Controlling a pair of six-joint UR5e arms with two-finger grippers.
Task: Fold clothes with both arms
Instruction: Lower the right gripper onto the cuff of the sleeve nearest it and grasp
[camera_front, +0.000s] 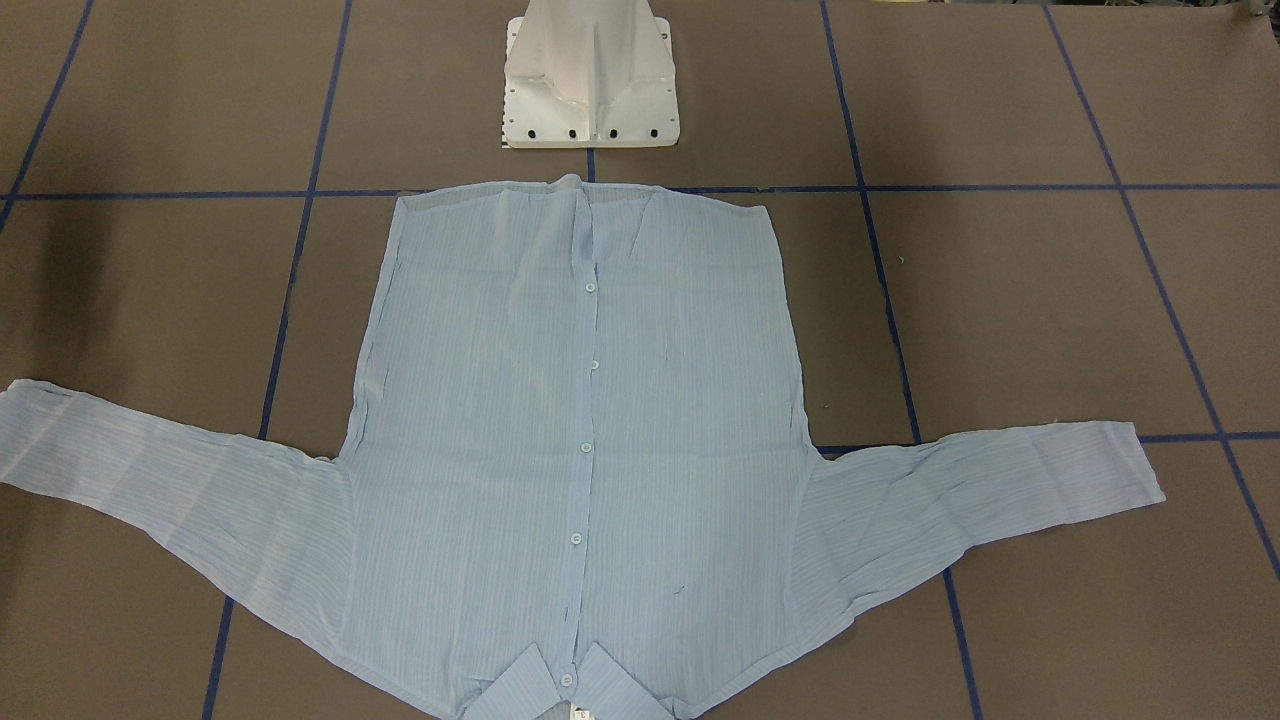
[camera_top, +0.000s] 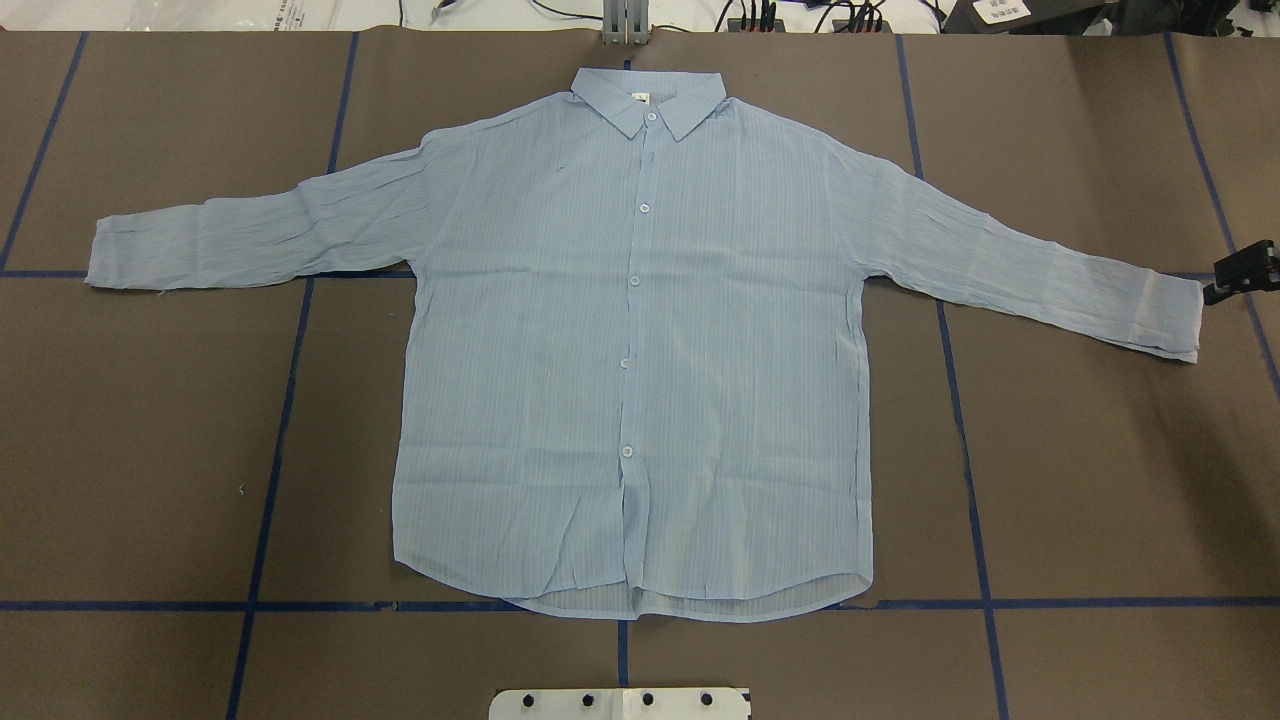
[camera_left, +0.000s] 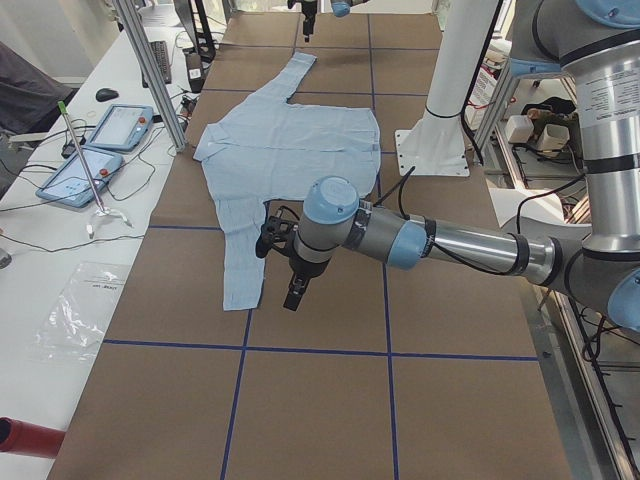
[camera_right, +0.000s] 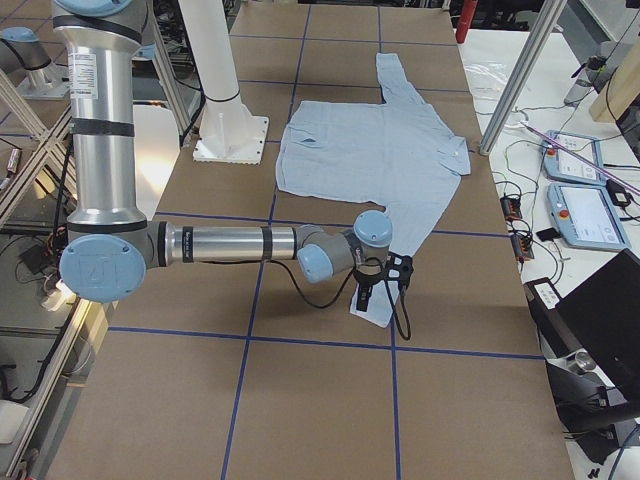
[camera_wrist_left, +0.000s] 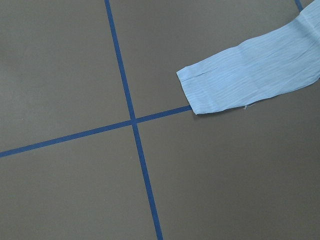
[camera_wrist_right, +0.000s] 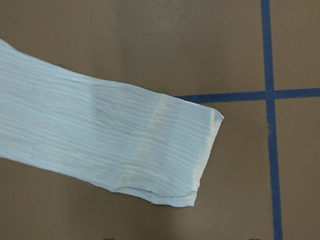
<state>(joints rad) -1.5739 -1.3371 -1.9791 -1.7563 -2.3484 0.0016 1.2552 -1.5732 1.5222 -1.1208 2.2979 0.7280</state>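
**Overhead view.** You see the shirt (camera_top: 640, 350) lying flat and buttoned on the table (camera_top: 1100, 480). Its collar (camera_top: 648, 100) is at 12 o'clock by the far edge. Its hem (camera_top: 640, 605) is at 6 o'clock, just short of the pedestal base (camera_top: 620, 703). The sleeves run out toward 9 and 3 o'clock.

**Side views.** The left gripper (camera_left: 293, 303) hangs near the left cuff (camera_top: 110, 255), and the right gripper (camera_right: 363, 300) hangs above the right cuff (camera_top: 1170, 315). Both pincers stand wide open. Bare brown surface crossed by blue tape lines (camera_top: 270, 450) flanks the shirt body below both sleeves.
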